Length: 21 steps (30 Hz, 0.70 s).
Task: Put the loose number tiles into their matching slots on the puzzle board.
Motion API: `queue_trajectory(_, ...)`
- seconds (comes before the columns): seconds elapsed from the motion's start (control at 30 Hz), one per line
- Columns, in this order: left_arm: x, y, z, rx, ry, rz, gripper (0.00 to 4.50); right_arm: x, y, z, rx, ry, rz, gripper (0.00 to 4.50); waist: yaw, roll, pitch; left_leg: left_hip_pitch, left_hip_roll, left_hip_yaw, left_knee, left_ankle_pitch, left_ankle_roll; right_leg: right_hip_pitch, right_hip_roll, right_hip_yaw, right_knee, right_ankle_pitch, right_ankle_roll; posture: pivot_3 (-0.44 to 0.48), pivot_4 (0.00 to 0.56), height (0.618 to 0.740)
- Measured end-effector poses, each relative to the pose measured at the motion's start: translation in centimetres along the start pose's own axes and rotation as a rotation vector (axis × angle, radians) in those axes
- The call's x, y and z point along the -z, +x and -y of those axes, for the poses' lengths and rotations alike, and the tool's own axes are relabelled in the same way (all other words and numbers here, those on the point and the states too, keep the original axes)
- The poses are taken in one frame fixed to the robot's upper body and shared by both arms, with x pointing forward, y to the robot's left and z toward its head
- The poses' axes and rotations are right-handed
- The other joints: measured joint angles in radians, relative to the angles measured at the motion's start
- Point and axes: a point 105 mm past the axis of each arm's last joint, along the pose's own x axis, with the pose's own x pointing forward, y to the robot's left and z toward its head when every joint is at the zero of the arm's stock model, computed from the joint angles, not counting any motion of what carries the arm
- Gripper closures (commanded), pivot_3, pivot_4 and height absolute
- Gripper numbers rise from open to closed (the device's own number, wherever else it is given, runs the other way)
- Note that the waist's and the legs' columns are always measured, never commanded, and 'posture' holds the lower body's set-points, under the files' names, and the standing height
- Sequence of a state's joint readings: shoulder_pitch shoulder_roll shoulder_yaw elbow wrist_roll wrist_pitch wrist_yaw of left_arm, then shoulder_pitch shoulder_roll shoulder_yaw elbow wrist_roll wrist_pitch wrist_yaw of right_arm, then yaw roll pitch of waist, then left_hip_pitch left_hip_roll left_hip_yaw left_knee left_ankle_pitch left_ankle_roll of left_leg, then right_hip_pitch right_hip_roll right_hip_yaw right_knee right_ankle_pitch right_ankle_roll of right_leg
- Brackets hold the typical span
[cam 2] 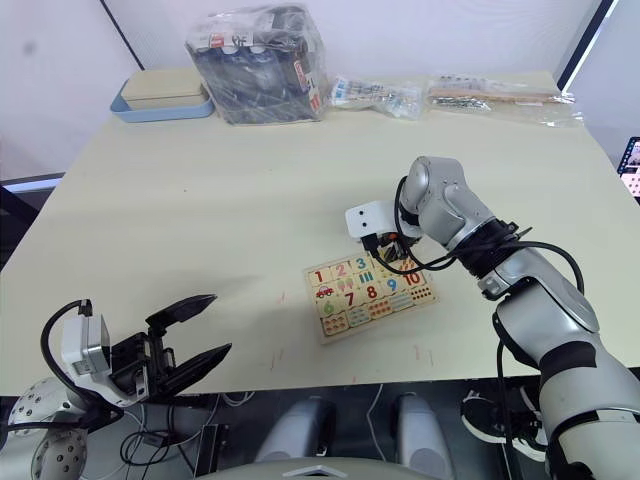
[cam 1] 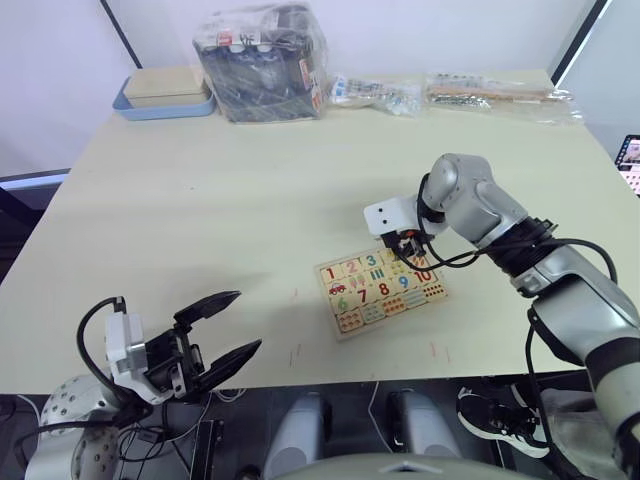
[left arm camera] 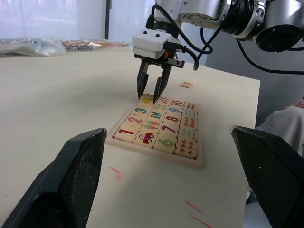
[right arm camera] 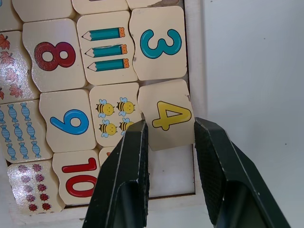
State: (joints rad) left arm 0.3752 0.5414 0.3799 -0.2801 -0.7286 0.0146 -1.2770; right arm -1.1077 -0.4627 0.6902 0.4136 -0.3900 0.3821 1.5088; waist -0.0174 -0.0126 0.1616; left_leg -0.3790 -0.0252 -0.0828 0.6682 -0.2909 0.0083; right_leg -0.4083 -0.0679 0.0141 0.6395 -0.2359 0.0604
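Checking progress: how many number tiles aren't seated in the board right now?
2. The yellow 4 tile is held in the right gripper, tilted over the puzzle board; another tile lies on the table beyond it. More may be hidden.

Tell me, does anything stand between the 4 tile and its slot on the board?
Nothing visible does. The 4 tile sits between the right gripper's fingers, over the board. The empty slot is bare, in the same row as the 3.
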Motion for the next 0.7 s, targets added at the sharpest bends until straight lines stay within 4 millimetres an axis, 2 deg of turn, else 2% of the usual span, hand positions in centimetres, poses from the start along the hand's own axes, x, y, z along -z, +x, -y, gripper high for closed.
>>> queue_trajectory(0.7, -0.1, 0.16, -0.21, -0.011, -0.005, -0.001, 0.0, -0.02, 0.02, 0.02, 0.001, 0.0, 0.001, 3.65, 0.0, 0.0, 0.0, 0.0, 0.0, 0.0, 0.0, 0.0, 0.0, 0.0, 0.0, 0.0, 0.0, 0.0, 0.0, 0.0, 0.15, 0.74)
